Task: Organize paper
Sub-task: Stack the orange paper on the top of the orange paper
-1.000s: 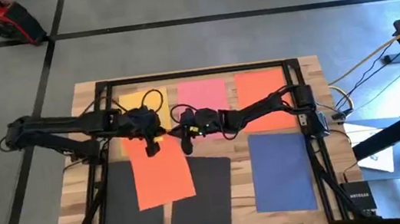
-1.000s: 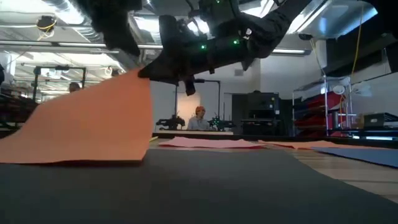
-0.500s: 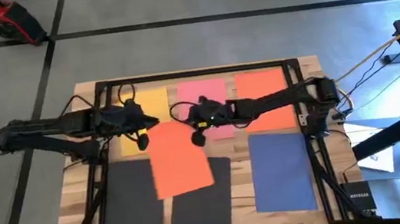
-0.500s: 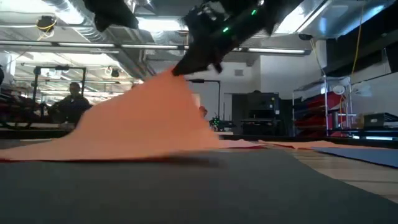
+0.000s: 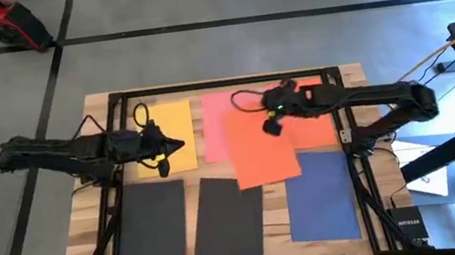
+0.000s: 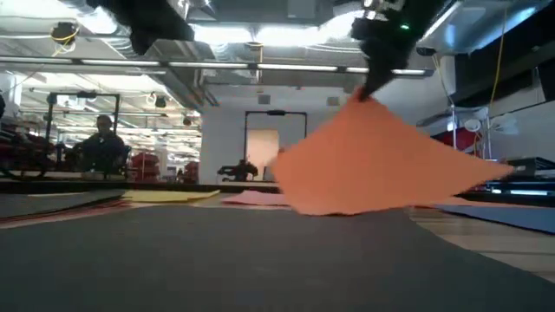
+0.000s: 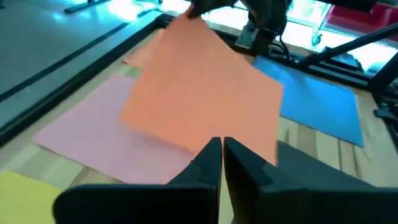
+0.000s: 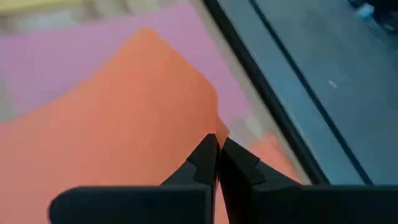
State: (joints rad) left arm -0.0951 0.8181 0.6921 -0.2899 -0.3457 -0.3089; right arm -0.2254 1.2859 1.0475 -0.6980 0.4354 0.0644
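Observation:
My right gripper (image 5: 272, 125) is shut on a loose orange sheet of paper (image 5: 261, 151), which slopes down from it across the middle of the table; the low view shows the sheet (image 6: 381, 160) as a raised peak. Flat on the wooden table lie a yellow sheet (image 5: 169, 122), a pink sheet (image 5: 213, 129), a second orange sheet (image 5: 316, 129), a dark blue sheet (image 5: 320, 196) and two black sheets (image 5: 153, 227) (image 5: 228, 231). My left gripper (image 5: 175, 143) hovers shut over the yellow sheet and holds nothing. My right gripper pinches the loose orange sheet at its far edge (image 8: 219, 129) between its two fingers, a single layer. That edge is lifted into a peak (image 6: 361, 95). The sheet hangs slack from it, and its near edge (image 6: 347, 208) hangs above the sheets below.
A black frame (image 5: 222, 82) runs around the table's far edge and sides, with cables near both arm bases. The loose sheet overlaps the pink, orange and dark blue sheets. A person is in the room beyond the table.
My right gripper has gone toward the table's right and far edges, dragging the orange sheet off the black sheets until it overlaps the pink, orange and blue ones. My left gripper, earlier at the sheet's far edge, has stayed about where it was and stands apart from it.

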